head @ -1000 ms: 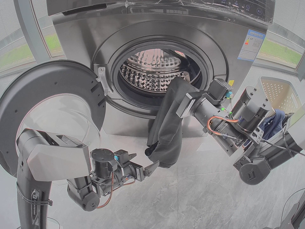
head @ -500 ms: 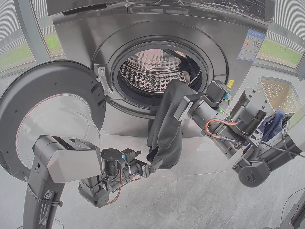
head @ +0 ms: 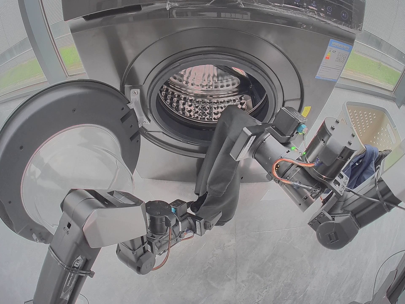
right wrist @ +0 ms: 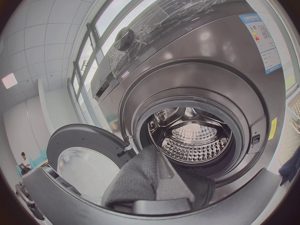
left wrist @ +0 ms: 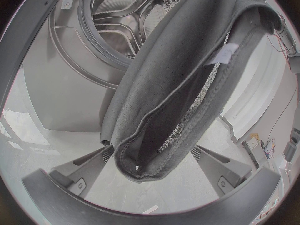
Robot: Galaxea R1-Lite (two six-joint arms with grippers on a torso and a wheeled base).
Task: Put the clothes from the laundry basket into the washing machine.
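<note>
A black garment [head: 219,165] hangs in front of the washing machine [head: 202,34], its top at the lower right rim of the open drum [head: 202,93]. My right gripper [head: 237,128] is shut on the garment's top end, which drapes over its fingers [right wrist: 170,175]. Low above the floor, my left gripper [head: 212,221] is open at the garment's bottom. In the left wrist view the garment's lower hem [left wrist: 140,171] droops between the two spread fingers [left wrist: 93,161] of my left gripper [left wrist: 151,152]. A white laundry basket [head: 373,121] at the right holds a blue cloth [head: 362,165].
The washer's round door [head: 63,136] stands swung open at the left, close behind my left arm. Grey tiled floor [head: 253,254] lies free in front of the machine. The drum's inside looks bare metal.
My left arm has moved right and slightly up, bringing its open gripper to the garment's hanging bottom. The right gripper with the garment has shifted slightly left.
</note>
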